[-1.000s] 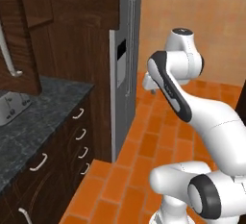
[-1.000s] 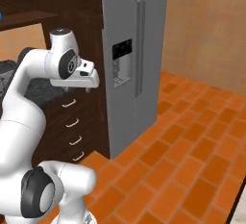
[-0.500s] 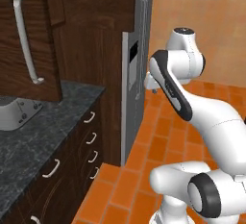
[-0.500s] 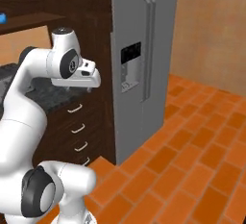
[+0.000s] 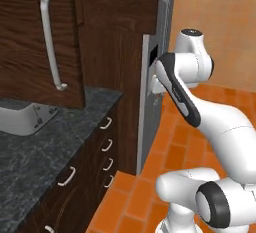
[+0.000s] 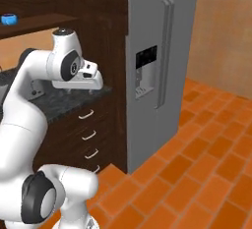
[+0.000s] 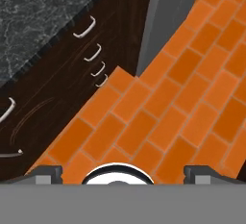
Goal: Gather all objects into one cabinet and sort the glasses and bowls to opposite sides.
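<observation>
No readable brand or writing anywhere; the dark panel on the fridge [image 6: 162, 71] door is too blurry to make out. The jaws [image 7: 122, 172] sit wide apart with nothing between them, just their two dark tips poking up at the bottom of the hand view, aimed down at the orange brick floor [image 7: 158, 117]. Off to the jaws' left in that view are the dark drawers [image 7: 91, 50] and the speckled table [image 7: 33, 16], cut off by the frame. The small blue bowl [image 6: 8, 19] sits on the shelf board [image 6: 34, 24] well apart from the jaws, whole near the left edge of the right base view.
</observation>
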Tool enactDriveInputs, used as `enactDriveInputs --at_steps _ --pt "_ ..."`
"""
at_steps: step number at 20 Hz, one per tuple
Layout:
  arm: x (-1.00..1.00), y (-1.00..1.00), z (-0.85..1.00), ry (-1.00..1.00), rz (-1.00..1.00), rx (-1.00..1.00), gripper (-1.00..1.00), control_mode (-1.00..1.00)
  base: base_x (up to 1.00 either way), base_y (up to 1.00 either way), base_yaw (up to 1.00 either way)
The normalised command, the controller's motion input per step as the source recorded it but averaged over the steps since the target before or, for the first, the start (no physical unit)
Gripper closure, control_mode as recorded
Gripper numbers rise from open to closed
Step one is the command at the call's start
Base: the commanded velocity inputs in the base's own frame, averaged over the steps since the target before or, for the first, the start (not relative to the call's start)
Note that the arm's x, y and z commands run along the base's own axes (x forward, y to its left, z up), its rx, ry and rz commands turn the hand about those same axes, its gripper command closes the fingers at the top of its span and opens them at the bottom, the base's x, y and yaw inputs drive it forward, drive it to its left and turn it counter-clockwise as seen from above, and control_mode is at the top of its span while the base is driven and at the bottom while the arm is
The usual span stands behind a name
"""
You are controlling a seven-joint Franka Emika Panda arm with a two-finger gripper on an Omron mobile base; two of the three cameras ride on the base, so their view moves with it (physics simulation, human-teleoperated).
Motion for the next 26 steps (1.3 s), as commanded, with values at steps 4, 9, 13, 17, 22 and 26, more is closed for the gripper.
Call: enactDriveInputs --at_steps 4,9,13,17,22,26 --pt "0.00 0.00 0.00 0.00 0.00 0.00 -1.00 1.00 0.97 0.13 -0.02" --pt "0.00 0.00 0.00 0.00 0.00 0.00 -1.00 1.00 0.97 0.20 0.00" --pt "0.00 0.00 0.00 0.00 0.00 0.00 -1.00 1.00 0.15 0.76 0.19" --pt "0.00 0.00 0.00 0.00 0.00 0.00 -1.00 1.00 0.00 0.57 0.62" --pt "0.00 0.00 0.00 0.00 0.00 0.00 -1.00 1.00 0.00 0.04 0.59" --pt "0.00 0.00 0.00 0.00 0.00 0.00 -1.00 1.00 0.00 0.00 0.50"
